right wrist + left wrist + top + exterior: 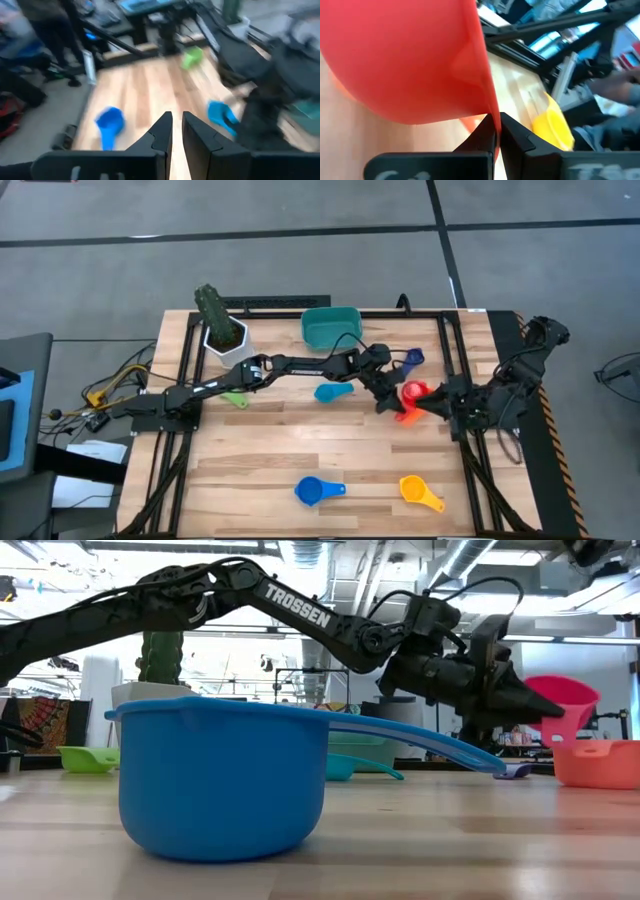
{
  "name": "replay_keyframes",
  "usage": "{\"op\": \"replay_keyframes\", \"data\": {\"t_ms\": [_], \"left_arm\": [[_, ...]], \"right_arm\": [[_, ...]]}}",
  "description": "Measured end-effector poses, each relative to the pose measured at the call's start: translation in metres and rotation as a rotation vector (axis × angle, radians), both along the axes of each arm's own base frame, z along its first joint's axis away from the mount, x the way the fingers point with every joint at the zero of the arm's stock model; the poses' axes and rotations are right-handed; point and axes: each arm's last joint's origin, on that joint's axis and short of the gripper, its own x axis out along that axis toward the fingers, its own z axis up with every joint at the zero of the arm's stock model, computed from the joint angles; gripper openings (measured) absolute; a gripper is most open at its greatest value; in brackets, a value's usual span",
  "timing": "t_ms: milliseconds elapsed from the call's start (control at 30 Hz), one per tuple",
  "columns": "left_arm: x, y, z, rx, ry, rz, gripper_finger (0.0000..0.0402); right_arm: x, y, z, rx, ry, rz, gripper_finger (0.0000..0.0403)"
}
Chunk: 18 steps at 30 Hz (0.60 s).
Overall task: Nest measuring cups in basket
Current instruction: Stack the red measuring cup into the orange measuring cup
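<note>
Red plastic filled the left wrist view: the left gripper [494,131] had its fingers pinched tight on the rim of the red measuring cup [413,392], held above the worktop [300,450] near its right edge. In the low view this cup rode tilted, clear of the wood, just over an orange cup [598,763] that rested on the worktop below it. The step in hand looked like carrying the red cup, either to stack it on the orange one or to take it to the teal basket [331,326], which sat at the far edge and appeared to hold no cups yet.

The next move would call for keeping the thin rim from slipping and lining the cup mouth-up before lowering it.

The right gripper [177,131] was moving near the right edge, its fingers narrowly apart and holding nothing.

Other cups lay loose: a dark blue one [412,358] beyond the red, a light blue one [332,391] mid-worktop, a green one [235,398] towards the left, and a blue [315,491] and a yellow [419,492] near the near edge.

Whether red and orange touched could not be told; the arm hid part of both from above.
</note>
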Motion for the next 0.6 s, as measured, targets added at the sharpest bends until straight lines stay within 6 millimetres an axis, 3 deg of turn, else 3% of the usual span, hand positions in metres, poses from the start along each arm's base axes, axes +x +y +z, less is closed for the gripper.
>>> {"op": "replay_keyframes", "data": {"t_ms": [200, 400, 600], "left_arm": [[0.001, -0.013, 0.007, -0.006, -0.021, -0.088, 0.0], [0.001, -0.018, 0.011, -0.015, -0.034, -0.117, 0.0], [0.001, -0.017, 0.012, -0.021, -0.032, -0.124, 0.0]], "right_arm": [[-0.013, -0.015, -0.02, 0.018, 0.148, -0.162, 0.0065], [-0.018, -0.022, -0.029, 0.015, 0.281, -0.165, 0.0071], [-0.014, -0.025, -0.038, -0.068, 0.406, -0.211, 0.0114]]}}
